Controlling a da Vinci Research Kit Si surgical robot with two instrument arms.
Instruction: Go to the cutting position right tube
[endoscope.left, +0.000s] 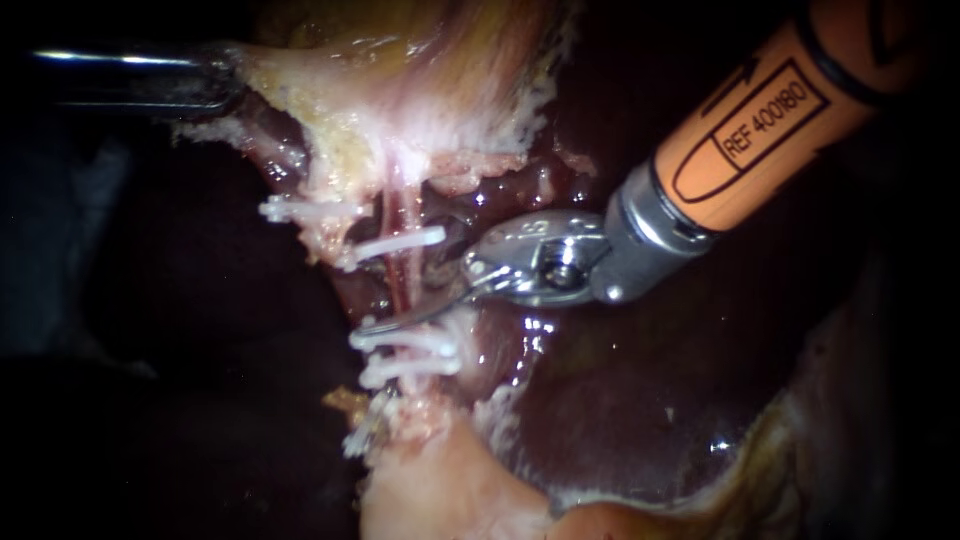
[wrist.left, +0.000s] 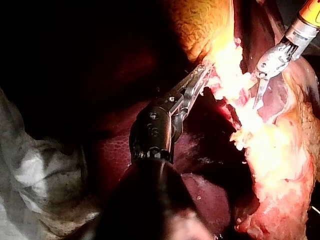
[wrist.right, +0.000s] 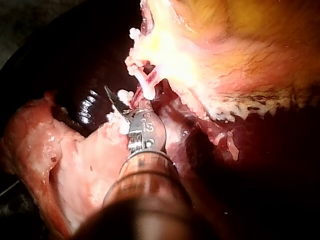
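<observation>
Relation of blades to right tube (endoscope.left: 398, 275) at the cutting site. The right instrument (endoscope.left: 420, 295) is shown with its two blade-like jaws parted to a moderate gap, and nothing is clamped between them. The right tube is found directly ahead of these jaws, at their tips, with its long axis roughly square to the blades. The thin lower blade is carried across the tube's line and ends just beyond it. The broader upper blade appears to stop short on the near side, so the tube is judged to lie at the mouth of the gap rather than deep within it. One white clip (endoscope.left: 400, 243) is set on the tube to the upper-blade side of the jaws, and a pair of clips (endoscope.left: 405, 342) to the lower-blade side. The bare span between them is the stretch faced by the blades. The left instrument (endoscope.left: 222, 80) is placed well apart from the right jaws, its own jaws closed on the edge of the gallbladder (endoscope.left: 400, 80), by which the tube appears to be held taut. The right instrument is thus by far the nearer. A short advance along the blades' own line, kept between the clips, is judged sufficient to seat the tube. The liver (endoscope.left: 620, 400) is seen beneath the jaws.
</observation>
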